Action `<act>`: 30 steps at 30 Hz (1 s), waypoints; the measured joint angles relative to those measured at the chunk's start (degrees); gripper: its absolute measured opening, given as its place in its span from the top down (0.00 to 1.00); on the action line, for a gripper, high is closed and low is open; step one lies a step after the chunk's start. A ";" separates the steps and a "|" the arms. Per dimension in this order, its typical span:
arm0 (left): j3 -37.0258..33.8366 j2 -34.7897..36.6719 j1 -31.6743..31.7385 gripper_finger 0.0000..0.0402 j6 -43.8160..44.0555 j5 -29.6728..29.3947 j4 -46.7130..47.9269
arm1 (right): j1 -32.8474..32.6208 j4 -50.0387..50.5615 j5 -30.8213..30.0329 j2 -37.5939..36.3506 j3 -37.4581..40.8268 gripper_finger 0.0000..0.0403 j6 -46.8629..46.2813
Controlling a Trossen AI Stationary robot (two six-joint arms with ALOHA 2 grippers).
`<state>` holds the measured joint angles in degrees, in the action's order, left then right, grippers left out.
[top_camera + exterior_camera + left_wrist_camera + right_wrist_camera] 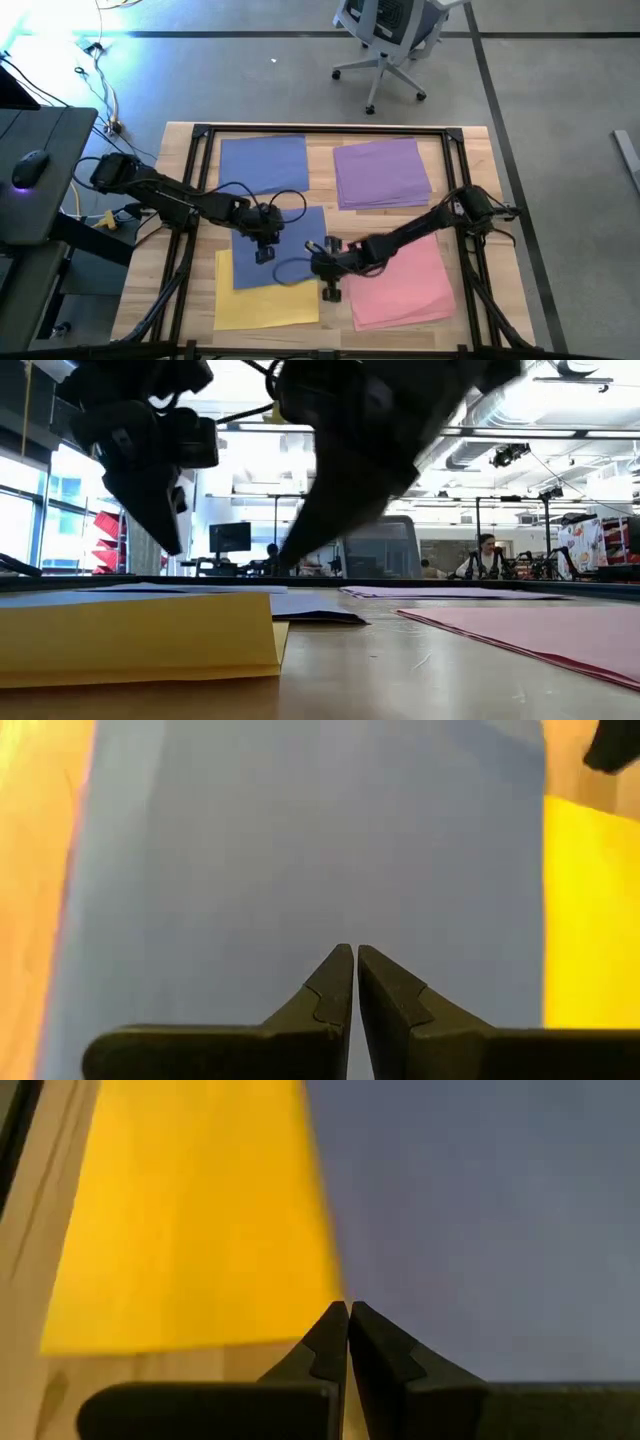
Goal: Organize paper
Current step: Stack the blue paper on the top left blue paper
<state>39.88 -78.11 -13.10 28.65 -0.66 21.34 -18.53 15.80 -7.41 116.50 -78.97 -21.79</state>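
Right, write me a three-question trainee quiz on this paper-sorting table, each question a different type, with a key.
1. True or false: the loose blue sheet in the middle lies partly on the yellow pile.
2. Multiple choice: the pink pile lies in which part of the high view? A) upper left B) upper right C) lower right
3. Fill in: the fingers of the left gripper and the right gripper are both ____.

Key: 1 true. 2 C; the purple pile holds the upper right and the blue pile the upper left. 3 shut.
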 joint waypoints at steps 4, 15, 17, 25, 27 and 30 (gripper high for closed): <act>0.04 1.35 -4.37 1.00 5.95 -1.80 3.51 | 5.46 5.45 0.39 -1.94 -0.54 1.00 0.94; -4.59 1.36 -10.08 1.00 16.16 -7.79 -1.83 | 26.98 -2.34 15.49 -2.29 4.37 0.70 -0.71; -5.76 1.36 -9.79 1.00 16.31 -8.57 -2.53 | 28.33 -3.15 15.44 -2.05 4.44 0.61 -1.13; -11.57 0.53 -8.62 1.00 17.80 -8.93 -7.74 | 27.97 -4.52 17.96 2.54 4.50 0.44 -3.94; -12.52 0.59 -8.62 1.00 18.78 -8.96 -8.15 | 27.75 -5.15 18.68 3.01 4.41 0.45 -4.77; -13.14 0.72 -8.62 1.00 19.73 -8.80 -8.22 | 27.36 -6.14 21.19 3.08 4.41 0.47 -4.93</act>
<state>26.74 -77.38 -21.71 48.38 -9.45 13.12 8.83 9.66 13.78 119.58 -74.56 -26.72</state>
